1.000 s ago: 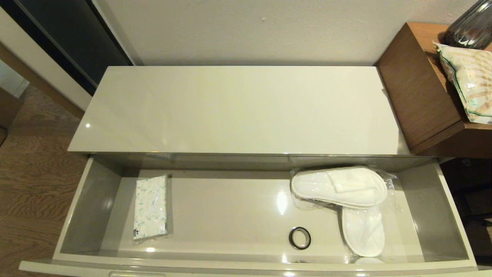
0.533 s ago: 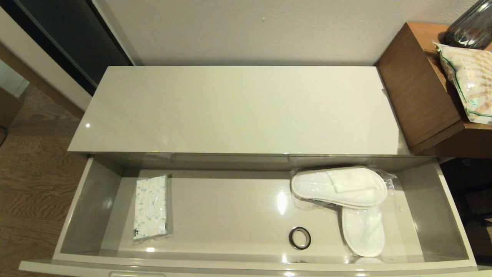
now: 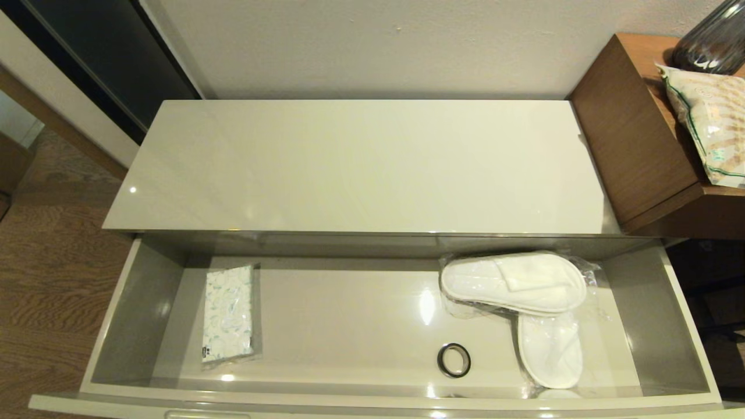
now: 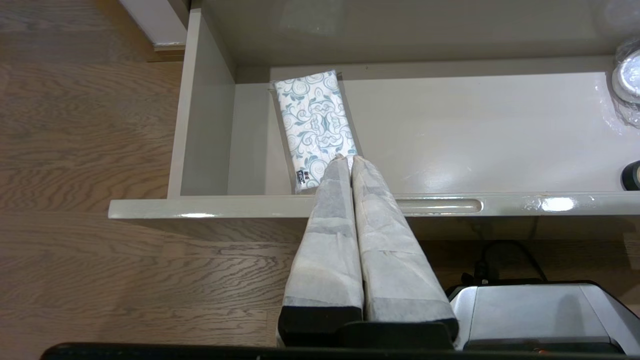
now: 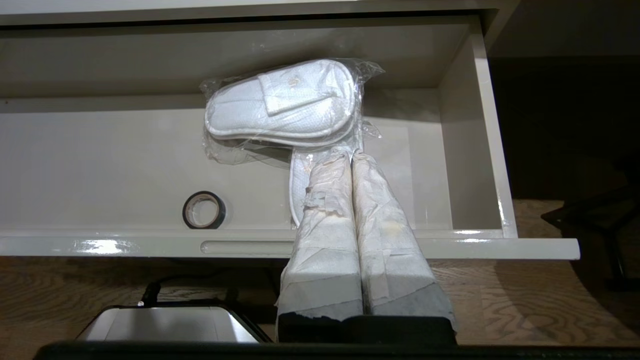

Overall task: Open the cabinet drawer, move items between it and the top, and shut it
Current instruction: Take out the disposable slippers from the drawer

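Cream-beige and glossy, the wide shallow cabinet drawer (image 3: 372,401) stands pulled out before you, below the long reflective top (image 3: 361,166). Inside, the blue-green printed tissue pack (image 3: 228,314) lies toward the left wall; bagged white slippers (image 3: 515,282) crowd the right, the black tape roll (image 3: 454,360) near the front edge beside them. The middle floor is open. Left end effector (image 4: 346,159) and right end effector (image 5: 347,154) hang clenched, empty, outside the drawer front. A brown wooden side unit (image 3: 631,134) abuts the top's right end.

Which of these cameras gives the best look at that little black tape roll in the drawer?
The right wrist view: the tape roll lies whole and unobstructed on the drawer floor, its hollow centre plain. The head view also shows it whole, only smaller. The left wrist view catches just a sliver at the picture's edge.
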You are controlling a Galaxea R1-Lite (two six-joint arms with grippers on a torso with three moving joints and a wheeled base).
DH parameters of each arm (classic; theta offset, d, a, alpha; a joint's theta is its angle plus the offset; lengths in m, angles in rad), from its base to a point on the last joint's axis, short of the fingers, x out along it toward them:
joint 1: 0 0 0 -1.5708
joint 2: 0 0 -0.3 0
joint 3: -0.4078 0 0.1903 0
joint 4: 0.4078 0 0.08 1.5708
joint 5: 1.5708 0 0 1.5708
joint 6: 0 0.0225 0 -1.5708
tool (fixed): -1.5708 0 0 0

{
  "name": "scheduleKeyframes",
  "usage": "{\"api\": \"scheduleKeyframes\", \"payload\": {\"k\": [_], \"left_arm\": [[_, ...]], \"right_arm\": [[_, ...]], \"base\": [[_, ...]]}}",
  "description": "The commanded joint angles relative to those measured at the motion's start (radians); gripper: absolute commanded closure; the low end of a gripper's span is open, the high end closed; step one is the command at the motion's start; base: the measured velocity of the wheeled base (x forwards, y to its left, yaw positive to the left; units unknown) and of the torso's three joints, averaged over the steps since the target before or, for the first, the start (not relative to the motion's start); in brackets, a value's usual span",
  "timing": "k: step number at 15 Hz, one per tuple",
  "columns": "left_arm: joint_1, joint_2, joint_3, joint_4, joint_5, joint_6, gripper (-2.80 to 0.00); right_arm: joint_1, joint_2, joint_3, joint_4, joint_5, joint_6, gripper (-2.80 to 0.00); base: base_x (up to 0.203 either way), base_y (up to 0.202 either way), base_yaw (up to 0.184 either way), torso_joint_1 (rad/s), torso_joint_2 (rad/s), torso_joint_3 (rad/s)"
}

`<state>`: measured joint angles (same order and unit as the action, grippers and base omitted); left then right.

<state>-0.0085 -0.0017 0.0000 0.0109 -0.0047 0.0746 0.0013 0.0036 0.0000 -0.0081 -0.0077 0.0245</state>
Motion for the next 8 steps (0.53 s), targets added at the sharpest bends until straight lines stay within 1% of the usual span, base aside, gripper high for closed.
{"api": "scheduleKeyframes", "payload": {"k": [1,2,3,4,5,6,7,8], "left_arm": [[-0.001,0.002,0.0,0.0,0.0,0.001,0.0],[-0.001,0.002,0.001,0.0,0.0,0.001,0.0],[-0.001,0.002,0.0,0.0,0.0,0.001,0.0],[0.0,0.002,0.0,0.0,0.0,0.001,0.0],[0.0,0.002,0.0,0.0,0.0,0.001,0.0],[-0.001,0.002,0.002,0.0,0.0,-0.001,0.0],[0.0,0.002,0.0,0.0,0.0,0.0,0.0],[-0.001,0.002,0.0,0.0,0.0,0.0,0.0]], "right_arm": [[0.0,0.0,0.0,-0.001,-0.001,-0.004,0.0],[0.0,-0.002,-0.008,-0.015,-0.002,-0.02,0.0],[0.0,-0.002,-0.054,-0.006,-0.005,-0.038,0.0],[0.0,-0.001,-0.145,0.031,-0.002,-0.053,0.0],[0.0,0.0,-0.271,0.137,0.014,-0.063,0.0],[0.0,0.015,-0.425,0.268,0.042,-0.072,0.0],[-0.003,0.065,-0.575,0.372,0.065,-0.074,0.0],[-0.012,0.144,-0.674,0.417,0.073,-0.063,0.0]], "base": [[0.0,0.0,0.0,0.0,0.0,0.0],[0.0,0.0,0.0,0.0,0.0,0.0],[0.0,0.0,0.0,0.0,0.0,0.0],[0.0,0.0,0.0,0.0,0.0,0.0],[0.0,0.0,0.0,0.0,0.0,0.0],[0.0,0.0,0.0,0.0,0.0,0.0],[0.0,0.0,0.0,0.0,0.0,0.0],[0.0,0.0,0.0,0.0,0.0,0.0]]}}
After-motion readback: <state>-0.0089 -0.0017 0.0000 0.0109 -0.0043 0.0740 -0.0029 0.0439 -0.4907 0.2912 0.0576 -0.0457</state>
